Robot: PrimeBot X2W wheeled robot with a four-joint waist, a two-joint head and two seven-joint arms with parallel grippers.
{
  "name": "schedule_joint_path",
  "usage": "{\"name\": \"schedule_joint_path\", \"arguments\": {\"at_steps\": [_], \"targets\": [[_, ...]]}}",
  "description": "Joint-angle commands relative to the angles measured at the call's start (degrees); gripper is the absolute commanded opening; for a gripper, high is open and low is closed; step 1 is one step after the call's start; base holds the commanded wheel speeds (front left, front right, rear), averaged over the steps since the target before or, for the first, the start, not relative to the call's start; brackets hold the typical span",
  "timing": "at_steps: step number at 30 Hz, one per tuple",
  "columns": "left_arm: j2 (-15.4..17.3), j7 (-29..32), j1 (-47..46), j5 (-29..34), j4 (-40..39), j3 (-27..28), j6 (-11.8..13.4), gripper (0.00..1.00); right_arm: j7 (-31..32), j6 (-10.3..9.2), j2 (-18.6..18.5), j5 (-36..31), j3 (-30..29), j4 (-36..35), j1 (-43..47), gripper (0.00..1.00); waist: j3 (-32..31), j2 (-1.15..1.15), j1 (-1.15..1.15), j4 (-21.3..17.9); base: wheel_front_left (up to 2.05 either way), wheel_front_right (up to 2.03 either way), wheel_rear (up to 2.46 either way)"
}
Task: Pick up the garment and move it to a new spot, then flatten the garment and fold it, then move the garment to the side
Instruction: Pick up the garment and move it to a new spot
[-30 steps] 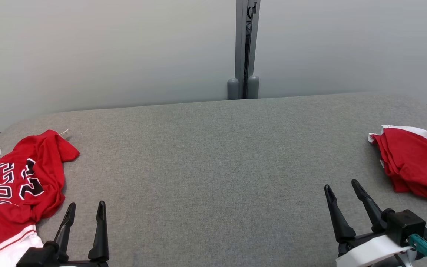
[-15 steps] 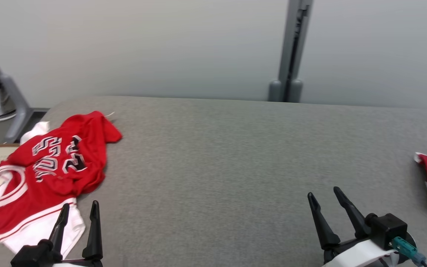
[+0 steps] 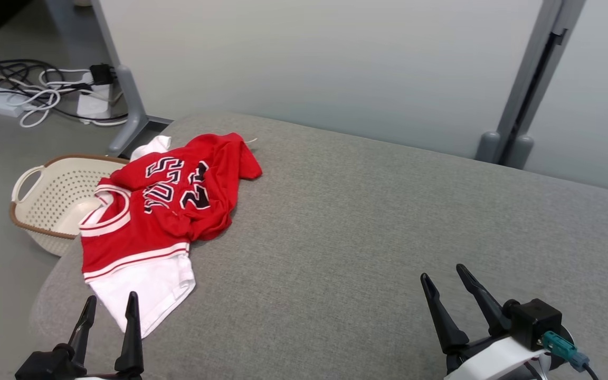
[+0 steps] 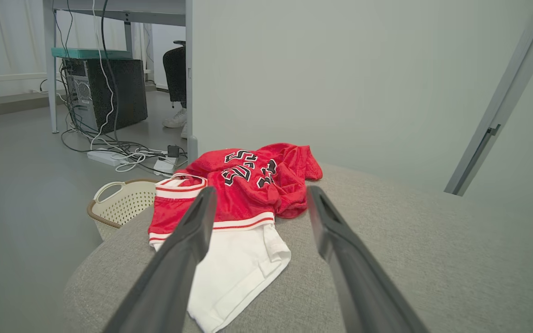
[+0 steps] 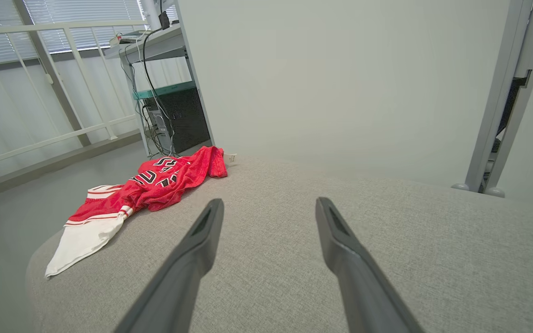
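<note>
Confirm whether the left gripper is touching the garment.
No. In the head and left wrist views the left gripper overlaps the garment, but it is held well above the cloth.

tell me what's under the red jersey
The grey padded table lies under the red jersey, whose left edge hides part of the cream basket on the floor. Anything between cloth and table is hidden.
</note>
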Motion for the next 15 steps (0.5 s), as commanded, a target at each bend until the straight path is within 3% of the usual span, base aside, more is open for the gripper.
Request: {"name": "schedule_joint_path", "arguments": {"at_steps": [1,8,15], "targets": [[0.32,0.07,-0.78,-0.48,0.12,-0.02,0.17,1.0,-0.1,0.01,-0.24,0.42,-0.05,0.18,-0.49,1.0,0.04,0.0,0.0,0.71,0.0,0.0,0.0],[1.42,5.2,-3.65,-4.4,0.32,1.23,0.16,1.0,-0.1,0.01,0.13,0.47,0.47,0.18,-0.68,1.0,0.69,0.0,0.0,0.67,0.0,0.0,0.0],[6.74,17.95,-11.78,-7.62,0.54,3.58,0.62,1.0,-0.1,0.01,-0.2,0.07,0.77,0.03,-2.12,1.0,3.62,0.0,0.0,-1.14,0.0,0.0,0.0]]}}
